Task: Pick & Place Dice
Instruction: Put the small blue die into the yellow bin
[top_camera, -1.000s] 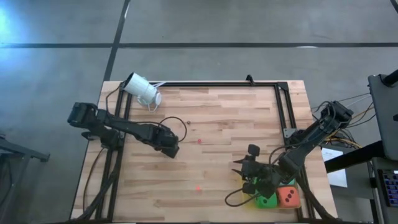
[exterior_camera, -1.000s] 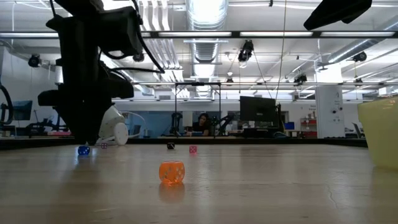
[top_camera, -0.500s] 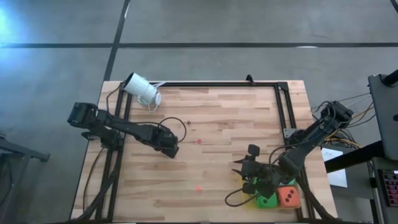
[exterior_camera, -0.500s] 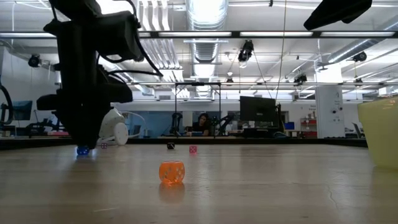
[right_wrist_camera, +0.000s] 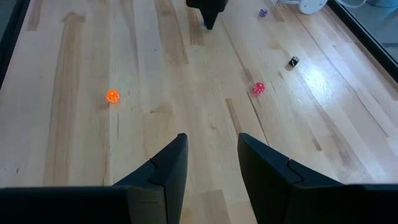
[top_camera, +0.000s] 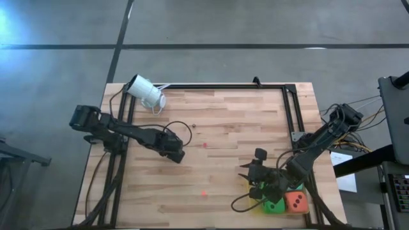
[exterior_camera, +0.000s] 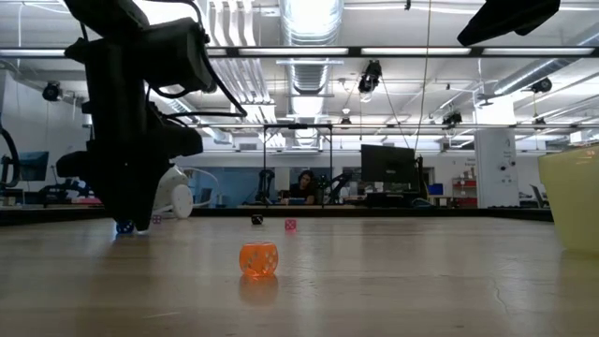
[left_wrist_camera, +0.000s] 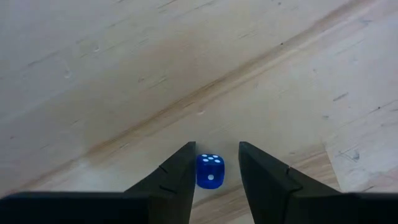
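Note:
A small blue die (left_wrist_camera: 210,172) with white pips lies on the wooden table (top_camera: 236,115). My left gripper (left_wrist_camera: 216,163) points straight down over it, open, one finger on each side; I cannot tell whether a finger touches it. In the high view this gripper (top_camera: 174,152) is left of the table's middle. In the low view its fingers (exterior_camera: 131,223) hide most of the die. My right gripper (right_wrist_camera: 211,142) waits open with nothing between its fingers, at the near right (top_camera: 248,177). Beside that arm lie a large green die (top_camera: 275,206) and an orange-red die (top_camera: 296,202).
Small dice lie scattered: an orange one (right_wrist_camera: 112,96), a pink one (right_wrist_camera: 258,88), a black one (right_wrist_camera: 293,61), a purple one (right_wrist_camera: 262,12). A white object (top_camera: 146,92) sits at the far left corner. A black frame (top_camera: 291,108) borders the table. A pale container (exterior_camera: 573,201) stands at the right.
My left gripper has sunk a little, still pointing down and open. Its fingers now stand around the blue die and cover most of it in the low view. The die has not moved.

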